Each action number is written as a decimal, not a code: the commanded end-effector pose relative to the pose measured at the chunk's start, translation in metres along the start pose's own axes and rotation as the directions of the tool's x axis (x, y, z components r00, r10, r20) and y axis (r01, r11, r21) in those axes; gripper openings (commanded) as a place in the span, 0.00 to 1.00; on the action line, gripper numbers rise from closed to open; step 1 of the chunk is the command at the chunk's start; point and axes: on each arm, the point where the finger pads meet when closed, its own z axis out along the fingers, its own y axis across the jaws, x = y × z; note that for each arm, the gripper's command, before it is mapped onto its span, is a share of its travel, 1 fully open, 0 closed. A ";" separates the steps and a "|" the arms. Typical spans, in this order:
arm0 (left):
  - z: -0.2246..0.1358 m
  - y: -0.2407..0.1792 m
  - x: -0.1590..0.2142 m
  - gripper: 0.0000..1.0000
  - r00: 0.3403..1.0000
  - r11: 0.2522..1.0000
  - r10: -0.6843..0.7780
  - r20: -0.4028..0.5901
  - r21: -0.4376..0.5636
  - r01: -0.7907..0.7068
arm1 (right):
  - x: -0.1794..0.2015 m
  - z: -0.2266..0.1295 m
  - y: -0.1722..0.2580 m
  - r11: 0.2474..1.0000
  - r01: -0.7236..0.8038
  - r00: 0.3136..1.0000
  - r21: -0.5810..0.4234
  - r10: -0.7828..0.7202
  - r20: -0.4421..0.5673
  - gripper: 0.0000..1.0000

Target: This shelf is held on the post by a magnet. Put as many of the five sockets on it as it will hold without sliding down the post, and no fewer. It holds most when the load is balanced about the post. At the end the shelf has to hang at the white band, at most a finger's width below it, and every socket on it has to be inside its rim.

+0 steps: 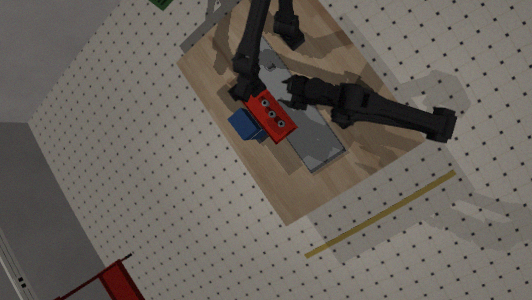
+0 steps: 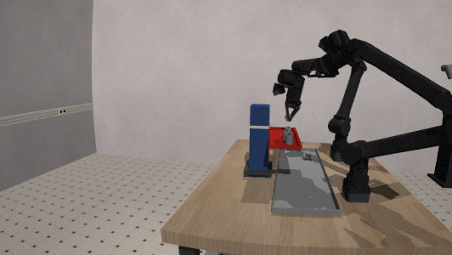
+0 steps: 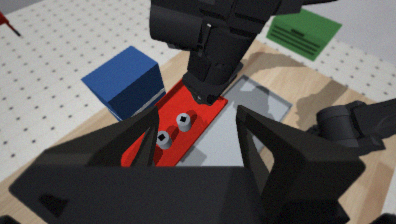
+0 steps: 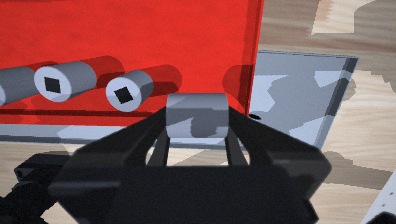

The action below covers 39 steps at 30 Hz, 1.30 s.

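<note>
The red shelf [image 1: 281,135] [image 2: 276,142] [image 4: 150,35] hangs on the blue post [image 1: 242,125] [image 2: 259,149] [image 3: 120,75], its upper rim about level with the white band [image 2: 259,127]. Three grey sockets stand upright in a row inside its rim; two show in the left wrist view [image 3: 184,121] [image 3: 163,139]. My right gripper [image 4: 197,112] [image 2: 289,120] is shut on another grey socket above one end of the shelf. A fifth socket [image 1: 270,66] [image 2: 307,156] is on the grey tray [image 1: 320,137] [image 2: 297,191]. My left gripper [image 1: 286,92] is open and empty, above the tray beside the shelf.
The tray lies on the wooden table [image 1: 290,200] [image 2: 212,212] alongside the post, partly under the shelf. The two arms are close together over the tray and the shelf's end. A green box [image 3: 305,32] stands beyond the table.
</note>
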 end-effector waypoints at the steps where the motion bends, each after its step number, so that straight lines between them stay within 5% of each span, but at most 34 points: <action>1: -0.005 -0.001 -0.014 0.65 1.000 1.000 0.013 0.020 0.003 -0.013 | -0.031 -0.042 0.019 0.999 -0.008 0.995 -0.054 0.013 0.099 0.36; 14: -0.005 -0.001 -0.014 0.65 1.000 1.000 0.013 0.020 0.003 -0.013 | -0.044 -0.051 0.025 0.999 -0.016 0.997 -0.042 0.019 0.076 0.36; 26: -0.005 -0.001 -0.014 0.65 1.000 1.000 0.013 0.020 0.003 -0.013 | -0.018 0.008 0.019 1.000 -0.009 0.999 -0.023 0.010 0.045 0.36; 39: -0.005 -0.001 -0.014 0.65 1.000 1.000 0.013 0.020 0.003 -0.013 | -0.007 0.029 0.015 0.999 -0.009 0.998 -0.031 0.010 0.058 0.36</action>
